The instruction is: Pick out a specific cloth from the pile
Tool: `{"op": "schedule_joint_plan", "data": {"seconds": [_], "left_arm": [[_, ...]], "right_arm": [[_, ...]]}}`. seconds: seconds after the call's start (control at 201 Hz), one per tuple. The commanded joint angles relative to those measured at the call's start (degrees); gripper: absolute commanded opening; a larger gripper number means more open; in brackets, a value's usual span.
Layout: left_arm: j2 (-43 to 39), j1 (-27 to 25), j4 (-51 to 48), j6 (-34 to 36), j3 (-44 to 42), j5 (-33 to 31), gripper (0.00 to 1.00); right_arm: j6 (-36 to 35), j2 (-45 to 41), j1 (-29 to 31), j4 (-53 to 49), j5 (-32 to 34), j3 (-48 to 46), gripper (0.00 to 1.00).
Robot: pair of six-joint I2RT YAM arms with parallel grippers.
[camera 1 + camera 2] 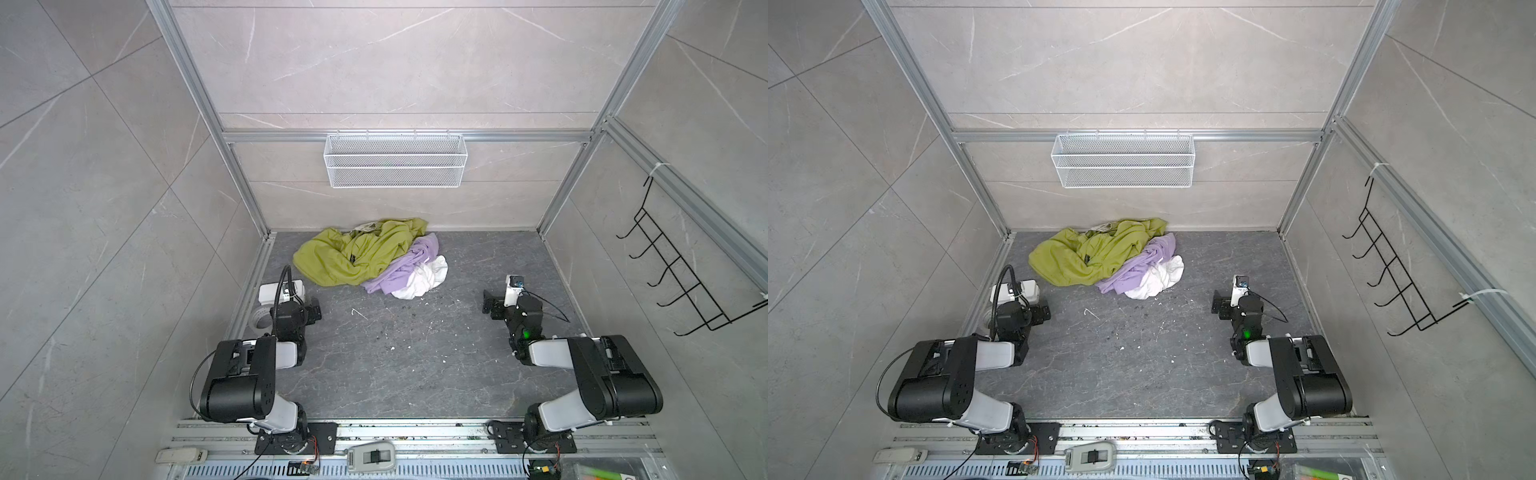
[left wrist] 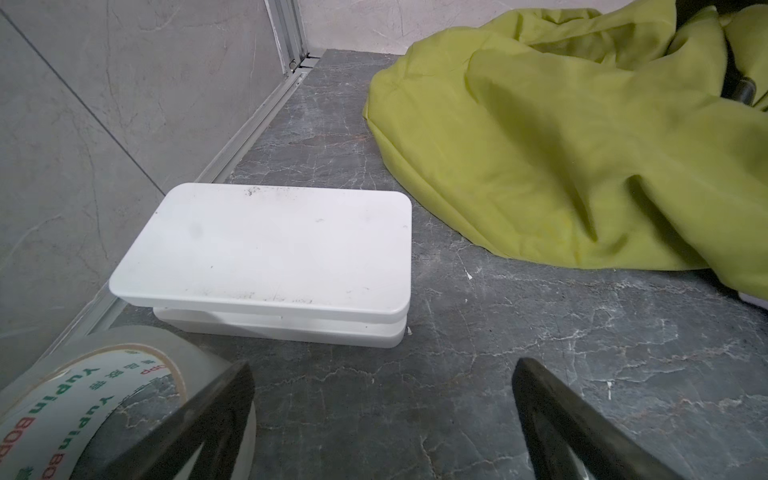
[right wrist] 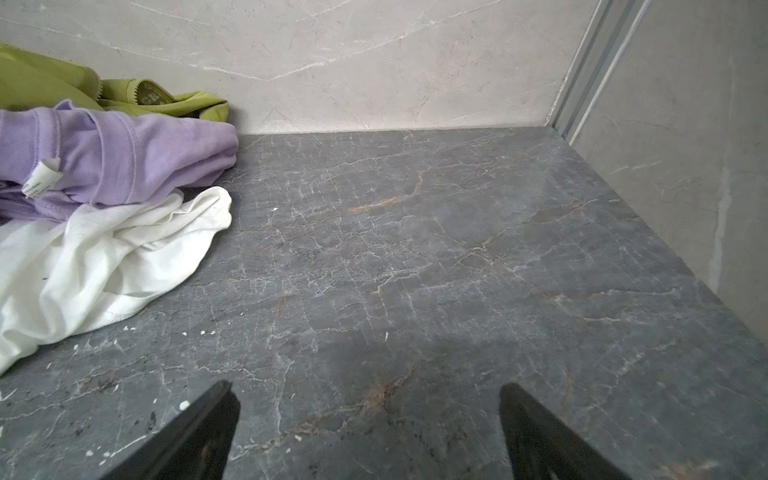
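Both top views: the cloth (image 1: 409, 268) lies on the right of the pile (image 1: 357, 257), between the olive garment (image 1: 328, 262) and the white garment (image 1: 424, 279), at the back of the tabletop (image 1: 415, 365).
Left wrist: left end effector (image 2: 382, 374) spread, empty, sees olive, a white box and a roll of tape.
Right wrist: right end effector (image 3: 370, 395) spread, empty. The cloth looks soft, light and likely to drag its neighbours. Pinch its exposed top fold.

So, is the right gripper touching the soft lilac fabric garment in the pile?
No, the right gripper hangs open over the bare dark grey marbled tabletop, well apart from the soft lilac fabric garment.
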Motion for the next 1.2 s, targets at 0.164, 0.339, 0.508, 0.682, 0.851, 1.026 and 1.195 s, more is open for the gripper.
{"op": "schedule_joint_plan", "data": {"seconds": [0.164, 0.339, 0.508, 0.682, 0.851, 1.026, 1.195], "left_arm": [[-0.92, -0.05, 1.18, -0.19, 0.66, 0.09, 1.00], [-0.78, -0.10, 1.15, -0.24, 0.66, 0.09, 1.00], [-0.78, -0.04, 1.11, -0.20, 0.70, 0.08, 1.00], [-0.78, -0.11, 1.15, -0.21, 0.67, 0.13, 1.00], [-0.78, -0.10, 1.06, -0.20, 0.70, 0.09, 1.00], [-0.83, 0.00, 1.08, -0.19, 0.69, 0.05, 1.00], [-0.79, -0.04, 1.14, -0.22, 0.67, 0.09, 1.00]], "right_arm": [[0.40, 0.48, -0.19, 0.24, -0.90, 0.05, 1.00], [0.11, 0.29, -0.20, 0.72, -0.72, -0.27, 1.00], [0.15, 0.29, -0.24, 0.72, -0.72, -0.25, 1.00], [0.33, 0.25, -0.30, 0.55, -0.90, -0.19, 1.00], [0.39, 0.34, -0.27, 0.28, -0.94, 0.00, 1.00], [0.14, 0.47, -0.31, 0.20, -0.89, 0.14, 1.00], [0.07, 0.51, -0.26, 0.13, -0.70, 0.18, 1.00]]}}
